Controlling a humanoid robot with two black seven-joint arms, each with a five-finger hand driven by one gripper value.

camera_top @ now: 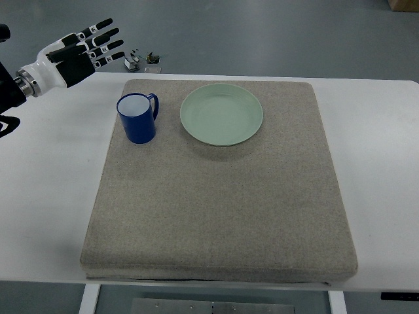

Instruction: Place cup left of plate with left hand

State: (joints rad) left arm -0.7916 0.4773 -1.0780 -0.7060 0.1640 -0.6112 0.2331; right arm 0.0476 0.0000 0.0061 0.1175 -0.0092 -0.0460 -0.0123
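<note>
Standing apart: one cup [137, 118], one plate [221, 114], one left hand [77, 56].

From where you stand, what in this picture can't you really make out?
- Left arm behind the left hand: cut off by the picture's left edge.
- Small bits beyond the table's far edge: too small to identify.
- Inside of the cup: looks pale; contents unclear.
- Table legs: cut off by the bottom edge.
- Right hand: out of view.

Blue cup [137, 118] stands upright just left of green plate [221, 114].
</note>
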